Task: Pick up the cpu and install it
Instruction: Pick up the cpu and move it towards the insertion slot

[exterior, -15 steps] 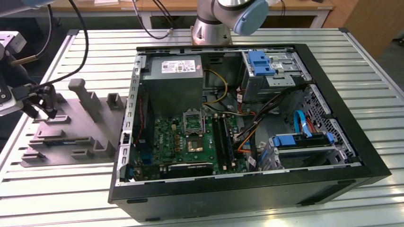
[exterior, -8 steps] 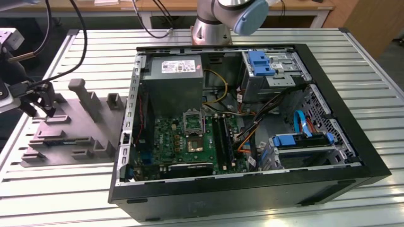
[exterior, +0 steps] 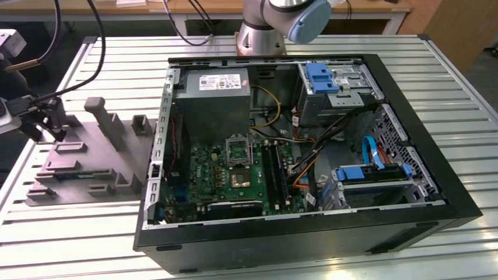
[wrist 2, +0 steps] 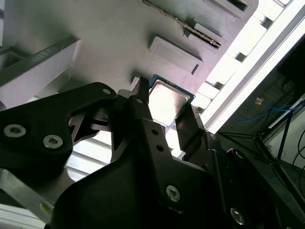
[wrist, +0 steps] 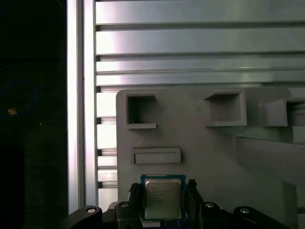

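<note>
The cpu [wrist: 163, 198], a small flat square chip with a pale silver top and green rim, sits between my gripper's [wrist: 163, 202] two black fingers. In the second wrist view the cpu [wrist 2: 167, 99] has a fingertip [wrist 2: 140, 93] against one edge and the other finger at the opposite edge, so my gripper [wrist 2: 164, 107] is shut on it. In the exterior view my gripper [exterior: 45, 129] hangs at the far left, over the left end of the grey parts holder [exterior: 86, 166]. The green motherboard [exterior: 225, 175] lies in the open computer case, its socket frame [exterior: 238, 150] raised.
The black computer case [exterior: 311, 233] fills the middle of the slatted metal table [exterior: 70, 233]. Inside are a grey power supply box [exterior: 211, 105], blue drive brackets [exterior: 319, 79] and loose cables. The grey holder has raised posts and pockets [wrist: 140, 112]. Cables hang at the exterior view's left.
</note>
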